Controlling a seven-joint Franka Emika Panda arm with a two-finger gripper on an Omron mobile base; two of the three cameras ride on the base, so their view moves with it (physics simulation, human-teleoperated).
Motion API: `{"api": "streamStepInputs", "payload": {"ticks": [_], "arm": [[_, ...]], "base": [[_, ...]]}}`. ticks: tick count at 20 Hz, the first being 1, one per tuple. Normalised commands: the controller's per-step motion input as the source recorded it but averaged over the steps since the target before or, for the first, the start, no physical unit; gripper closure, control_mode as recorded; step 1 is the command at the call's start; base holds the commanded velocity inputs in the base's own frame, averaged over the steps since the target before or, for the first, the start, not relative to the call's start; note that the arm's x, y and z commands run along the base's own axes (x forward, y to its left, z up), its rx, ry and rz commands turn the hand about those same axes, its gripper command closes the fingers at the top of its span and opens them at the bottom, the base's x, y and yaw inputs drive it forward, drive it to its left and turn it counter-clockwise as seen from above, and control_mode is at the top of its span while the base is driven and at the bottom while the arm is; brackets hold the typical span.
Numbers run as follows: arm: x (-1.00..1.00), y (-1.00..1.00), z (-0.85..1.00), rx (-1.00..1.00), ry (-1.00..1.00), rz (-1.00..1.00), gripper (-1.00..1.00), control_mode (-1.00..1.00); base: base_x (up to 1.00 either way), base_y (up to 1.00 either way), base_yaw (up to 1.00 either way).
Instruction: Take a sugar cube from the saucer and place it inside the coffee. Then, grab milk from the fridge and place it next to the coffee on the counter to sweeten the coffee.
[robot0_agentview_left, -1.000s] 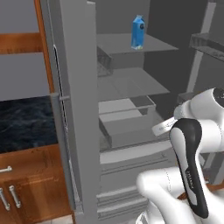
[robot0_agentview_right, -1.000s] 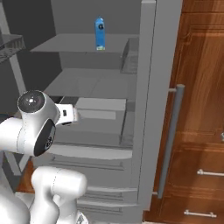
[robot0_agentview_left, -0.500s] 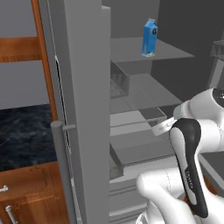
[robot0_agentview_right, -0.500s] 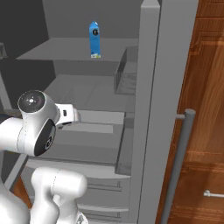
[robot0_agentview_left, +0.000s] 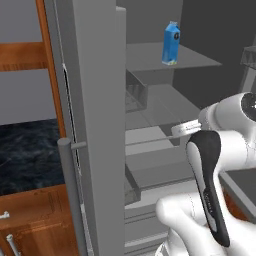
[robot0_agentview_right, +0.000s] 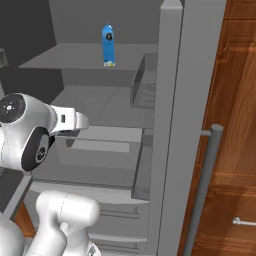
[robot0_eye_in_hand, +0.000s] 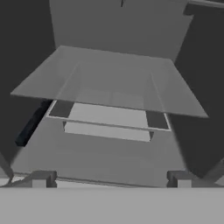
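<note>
The fridge (robot0_agentview_left: 95, 125) stands open, its grey door edge (robot0_agentview_right: 170, 125) close to the base. The milk (robot0_agentview_left: 171, 43), a blue carton with a white lower part, stands upright on the upper shelf (robot0_agentview_right: 108, 45), near the front edge. My gripper (robot0_eye_in_hand: 111, 179) is open with nothing between its fingertips (robot0_eye_in_hand: 43, 177). It points into the fridge at a glass shelf (robot0_eye_in_hand: 109, 83), lower than the milk's shelf and well short of the carton. The coffee mug, saucer and sugar cube are out of view.
A wire basket (robot0_agentview_left: 136, 96) hangs under the milk's shelf near the door side. Grey drawers (robot0_agentview_right: 105, 145) sit below the shelves. The black marbled counter (robot0_agentview_left: 25, 155) over brown cabinets lies left of the fridge; wooden cabinets (robot0_agentview_right: 235, 150) stand on its right.
Both base views have shifted and the fridge interior looms larger: the base has driven closer to the fridge. The milk stays on its shelf and the gripper stays open.
</note>
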Motion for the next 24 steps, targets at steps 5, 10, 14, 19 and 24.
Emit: {"api": "streamStepInputs", "payload": {"ticks": [5,10,14,19,24], "arm": [[0.15,-0.01,1.0,0.06,-0.06,-0.19,-1.0,-1.0],[0.32,-0.13,1.0,0.12,-0.04,-0.08,-1.0,-1.0],[0.32,-0.24,0.72,0.18,0.0,0.0,-1.0,-1.0],[0.01,-0.04,0.04,-0.01,-0.07,0.0,-1.0,-1.0],[0.55,-0.1,0.0,-0.03,-0.17,0.0,-1.0,-1.0]], "base": [[0.0,0.0,0.0],[0.0,0.0,0.0],[0.0,0.0,0.0],[0.0,0.0,0.0],[0.0,0.0,0.0]]}}
